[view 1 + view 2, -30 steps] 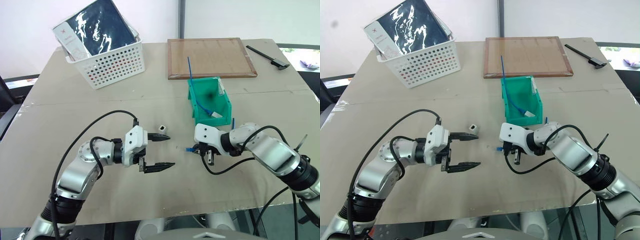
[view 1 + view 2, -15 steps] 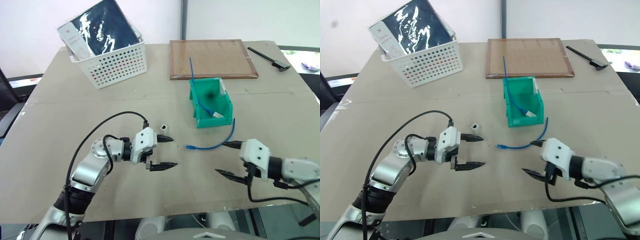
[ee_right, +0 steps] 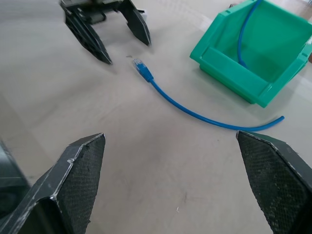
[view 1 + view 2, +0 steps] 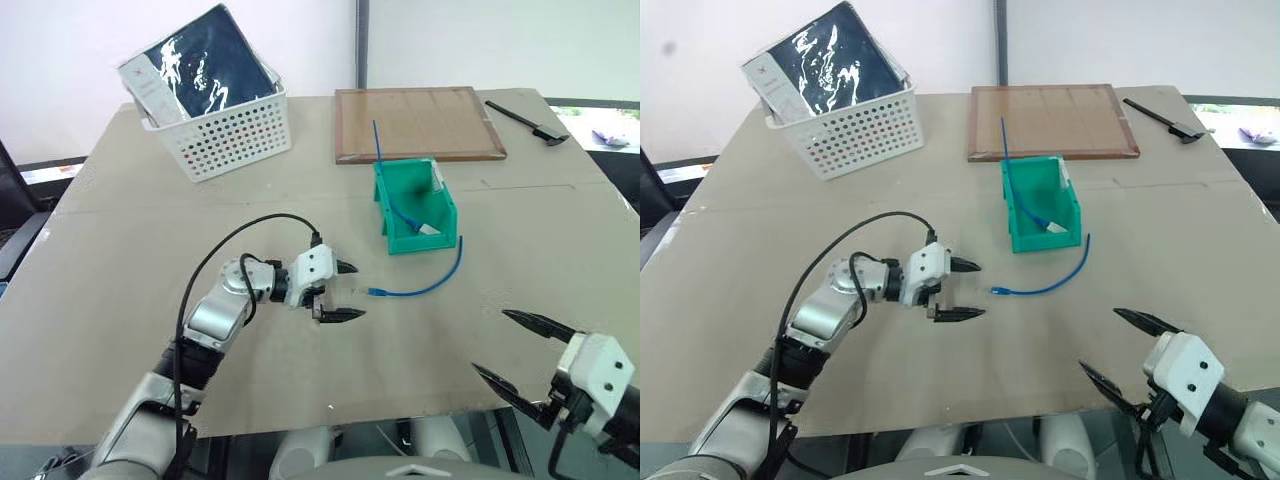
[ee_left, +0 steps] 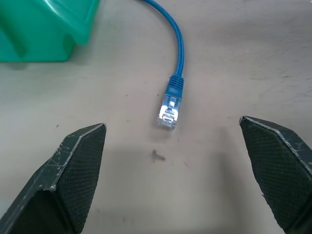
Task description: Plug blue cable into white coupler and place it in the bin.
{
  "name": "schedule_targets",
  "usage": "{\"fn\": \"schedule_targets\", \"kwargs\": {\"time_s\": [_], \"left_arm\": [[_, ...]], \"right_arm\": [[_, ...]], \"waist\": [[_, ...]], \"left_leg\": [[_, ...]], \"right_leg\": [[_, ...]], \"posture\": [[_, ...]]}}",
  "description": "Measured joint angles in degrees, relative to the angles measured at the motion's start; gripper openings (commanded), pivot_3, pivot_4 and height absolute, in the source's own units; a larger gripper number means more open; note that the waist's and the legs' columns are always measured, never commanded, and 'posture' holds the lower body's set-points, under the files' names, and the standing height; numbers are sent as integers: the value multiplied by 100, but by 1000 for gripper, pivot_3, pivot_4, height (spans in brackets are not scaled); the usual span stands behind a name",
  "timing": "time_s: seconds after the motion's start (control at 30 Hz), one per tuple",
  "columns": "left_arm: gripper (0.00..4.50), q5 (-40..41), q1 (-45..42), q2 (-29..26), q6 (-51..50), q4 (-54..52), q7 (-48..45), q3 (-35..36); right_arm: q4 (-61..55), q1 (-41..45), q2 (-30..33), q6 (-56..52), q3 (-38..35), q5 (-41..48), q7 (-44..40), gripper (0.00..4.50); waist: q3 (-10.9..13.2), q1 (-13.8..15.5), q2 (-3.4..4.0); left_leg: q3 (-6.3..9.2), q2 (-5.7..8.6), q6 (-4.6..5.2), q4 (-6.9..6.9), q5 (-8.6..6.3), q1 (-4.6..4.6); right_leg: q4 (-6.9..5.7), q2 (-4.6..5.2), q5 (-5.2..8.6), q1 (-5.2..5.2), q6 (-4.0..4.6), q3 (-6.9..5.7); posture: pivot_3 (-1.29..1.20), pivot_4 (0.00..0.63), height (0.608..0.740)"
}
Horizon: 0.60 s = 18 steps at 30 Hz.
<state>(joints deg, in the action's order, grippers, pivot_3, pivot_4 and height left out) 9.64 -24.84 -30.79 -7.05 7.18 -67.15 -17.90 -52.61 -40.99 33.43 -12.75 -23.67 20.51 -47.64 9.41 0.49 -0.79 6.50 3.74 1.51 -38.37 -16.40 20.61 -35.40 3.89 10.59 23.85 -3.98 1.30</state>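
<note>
Left eye view: your right gripper [image 4: 520, 345], fingers spread and empty, is pulling back off the thin blue cable [image 4: 425, 286], left loose on the desk [image 4: 120, 260] beside the green plastic bin [image 4: 415, 205]; your left gripper [image 4: 345, 291], fingers wide, is nearing its plug, still unplugged.

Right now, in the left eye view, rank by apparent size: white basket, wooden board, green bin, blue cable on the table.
1. Wooden board and white basket: too close to rank.
2. Green bin.
3. Blue cable: about as long as the bin, but far thinner. It lies nearer the camera, so it looks slightly enlarged.
</note>
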Motion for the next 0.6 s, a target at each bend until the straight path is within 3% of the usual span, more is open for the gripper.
{"fn": "schedule_targets", "kwargs": {"time_s": [0.1, 0.23, 0.47, 0.6], "left_arm": [[4500, -119, -79, 86, 142, 254, -34, -71], [3379, -220, -218, 177, 374, 582, -81, -77], [112, -274, -261, 293, 508, 691, -188, -81], [112, -272, -266, 326, 540, 692, -322, -94]], "right_arm": [[-74, -40, -2, 65, -89, 14, 1, 4225], [-155, -67, 6, 69, -167, 31, 36, 4264], [-212, -19, 62, 17, -175, 34, 83, 4264], [-241, 39, 97, -57, -148, 16, 145, 4264]], "waist": [[0, 23, 0], [0, 35, 0], [0, 33, 0], [0, 33, 0]], "left_leg": [[5, 0, 0, 2, 0, 4], [5, 2, 0, 1, 0, 6], [5, 2, 0, 1, 0, 6], [5, 2, 0, 1, 0, 6]], "right_leg": [[0, 0, 0, 4, 1, -3], [0, 4, 0, 4, 1, -4], [1, 4, 0, 3, 1, -4], [1, 5, 0, 3, 1, -4]], "posture": [[0, 150, 740], [0, 150, 740], [0, 150, 740], [0, 150, 740]]}}
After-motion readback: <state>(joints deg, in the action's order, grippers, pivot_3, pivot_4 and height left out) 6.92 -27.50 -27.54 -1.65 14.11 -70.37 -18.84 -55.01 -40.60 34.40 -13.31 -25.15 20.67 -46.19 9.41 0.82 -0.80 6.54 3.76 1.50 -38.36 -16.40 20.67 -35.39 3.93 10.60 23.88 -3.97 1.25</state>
